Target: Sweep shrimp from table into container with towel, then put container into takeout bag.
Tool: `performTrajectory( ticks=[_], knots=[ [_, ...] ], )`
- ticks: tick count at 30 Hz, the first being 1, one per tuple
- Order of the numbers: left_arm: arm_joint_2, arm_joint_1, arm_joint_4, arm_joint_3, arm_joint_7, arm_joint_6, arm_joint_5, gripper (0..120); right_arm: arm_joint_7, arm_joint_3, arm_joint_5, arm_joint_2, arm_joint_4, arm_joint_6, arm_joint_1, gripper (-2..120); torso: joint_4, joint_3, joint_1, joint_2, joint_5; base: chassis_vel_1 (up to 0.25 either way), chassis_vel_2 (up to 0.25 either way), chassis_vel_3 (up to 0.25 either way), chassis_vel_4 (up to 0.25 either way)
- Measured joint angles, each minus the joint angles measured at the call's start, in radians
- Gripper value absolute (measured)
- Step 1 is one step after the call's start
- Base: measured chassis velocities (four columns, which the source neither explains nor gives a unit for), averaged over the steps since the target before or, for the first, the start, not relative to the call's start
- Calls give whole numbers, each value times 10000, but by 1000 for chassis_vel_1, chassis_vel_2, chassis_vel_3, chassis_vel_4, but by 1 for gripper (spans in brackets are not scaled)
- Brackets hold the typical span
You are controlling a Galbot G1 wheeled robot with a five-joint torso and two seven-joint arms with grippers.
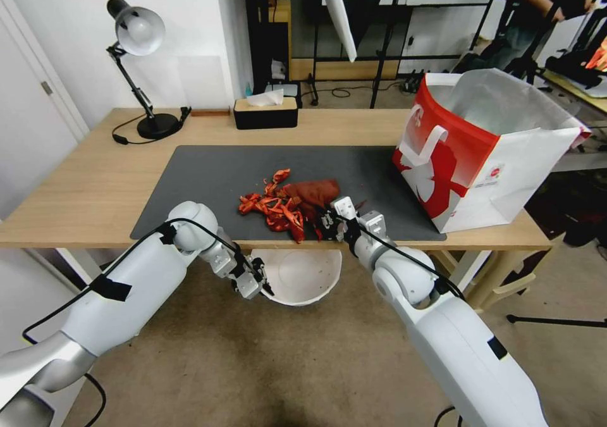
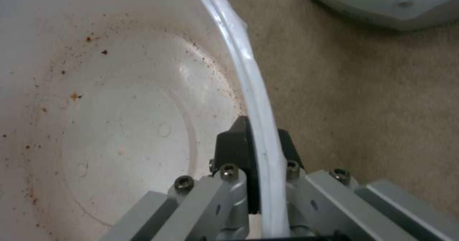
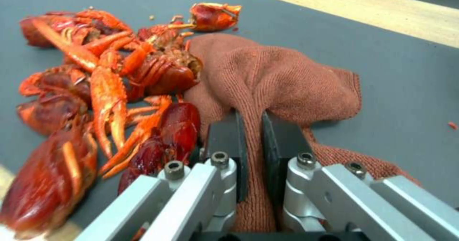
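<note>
Right, at frame center the right gripper (image 1: 330,217) clamps the towel (image 1: 314,193) beside the shrimp (image 1: 273,207) on the table (image 1: 88,186). Lower down, the left gripper (image 1: 262,285) pinches the container (image 1: 303,278) rim.

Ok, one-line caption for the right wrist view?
Right end effector pinching the towel beside the shrimp on the table's grey mat.
</note>
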Motion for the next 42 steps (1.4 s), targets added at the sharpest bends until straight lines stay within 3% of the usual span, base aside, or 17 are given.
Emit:
performTrajectory(
  ticks=[42],
  knots=[
    [167, -28, 16, -61, 29, 7, -64, 0, -579, 635, -754, -240, 1826, 142, -2292, 6, 0, 0, 2, 0, 0, 0, 0, 0, 0]
  ],
)
